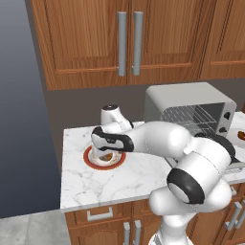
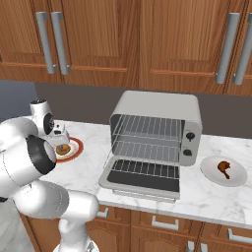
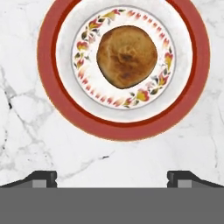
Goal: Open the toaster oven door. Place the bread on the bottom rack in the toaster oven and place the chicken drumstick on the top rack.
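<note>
The bread [image 3: 127, 57] sits in the middle of a red-rimmed plate [image 3: 192, 87] on the counter [image 1: 139, 174], left of the toaster oven [image 2: 162, 130], whose door [image 2: 142, 178] lies folded down. It looks light, soft and crushable, so a gentle pinch across its sides seems best. The end effector [image 3: 112, 177] hovers above it, jaws wide and empty.

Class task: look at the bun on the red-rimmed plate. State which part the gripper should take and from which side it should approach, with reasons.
Grip the bread across its rounded sides, coming straight down from above. It lies flat and alone in the middle of the plate, its edge free all round, and the open gripper already looks down on it.
</note>
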